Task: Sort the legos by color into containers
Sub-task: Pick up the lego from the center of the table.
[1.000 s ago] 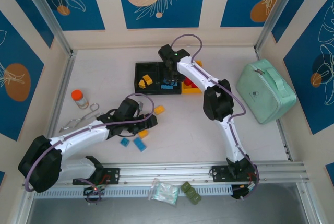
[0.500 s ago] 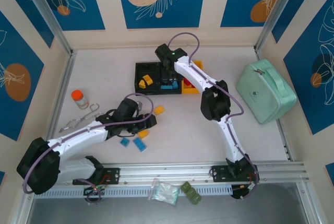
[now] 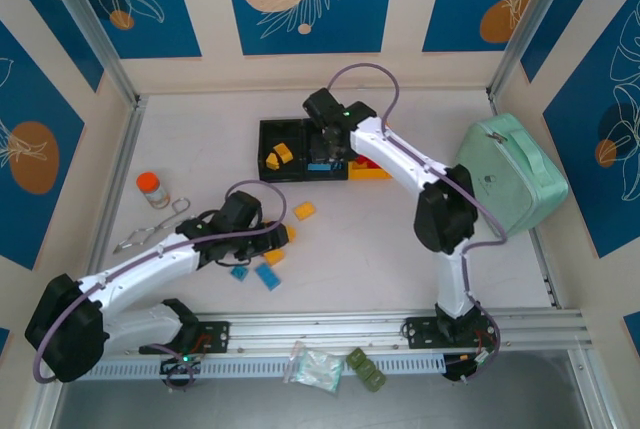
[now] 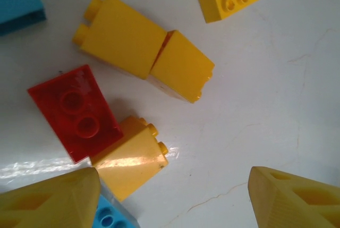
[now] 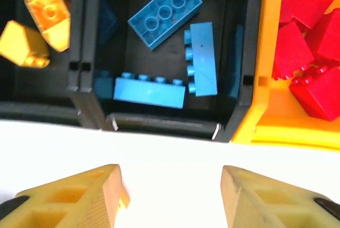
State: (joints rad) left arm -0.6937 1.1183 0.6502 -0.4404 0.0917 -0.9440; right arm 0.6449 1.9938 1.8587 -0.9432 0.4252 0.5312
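Here, sorting underway, nothing held

From above, the left gripper (image 3: pixel 272 239) hovers over legos (image 3: pixel 268 276) on the white table (image 3: pixel 350 249). The right gripper (image 3: pixel 325 149) sits above the containers (image 3: pixel 263 144), with a mint case (image 3: pixel 510 174) to its right.

Left wrist: jaws spread wide, with a red brick (image 4: pixel 74 111) and a yellow brick (image 4: pixel 133 156) ahead, probably the next pick.

Right wrist: jaws parted, empty. Blue bricks (image 5: pixel 164 13) lie in the black bin (image 5: pixel 241 52) ahead, red bricks (image 5: pixel 308 47) in the yellow bin (image 5: pixel 265 52).
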